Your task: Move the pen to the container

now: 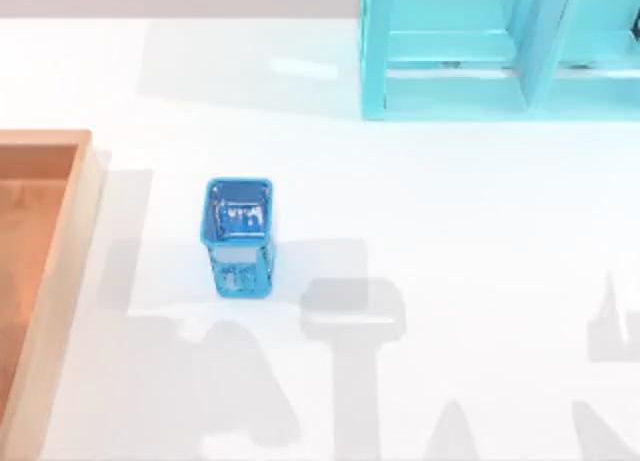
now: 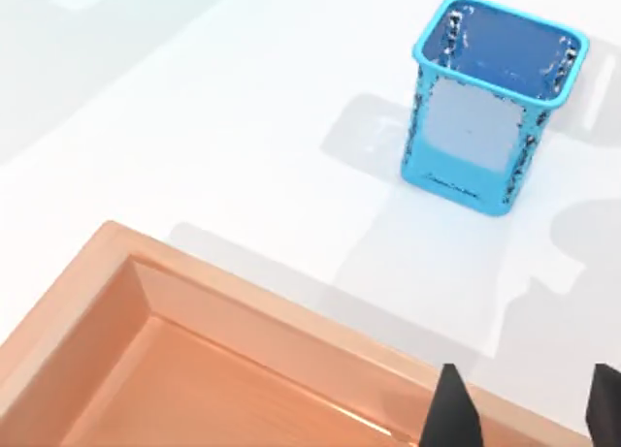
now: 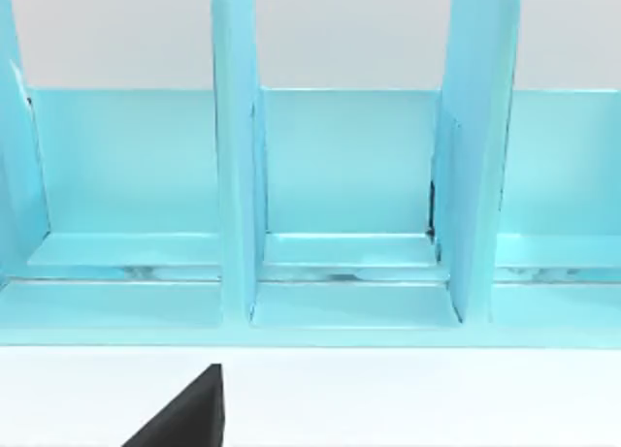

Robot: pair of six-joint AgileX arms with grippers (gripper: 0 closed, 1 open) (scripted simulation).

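While the wooden container (image 1: pixel 55 281) is lying at the table's left edge in the top view, its orange-brown floor is showing bare, and a blue mesh cup (image 1: pixel 238 236) is standing apart to its right, seemingly empty. In the left wrist view, the left gripper (image 2: pixel 524 413) is hovering over the container's rim with fingers spread. In the right wrist view, a teal shelf unit (image 3: pixel 340 195) is facing the right arm.

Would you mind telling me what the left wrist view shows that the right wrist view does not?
Left wrist view alone: the blue mesh cup standing on the white table, the container with its orange-brown floor, and the left gripper with fingers apart above the container's rim. Right wrist view alone: the teal shelf unit and one dark finger of the right gripper. Shared: the white table.
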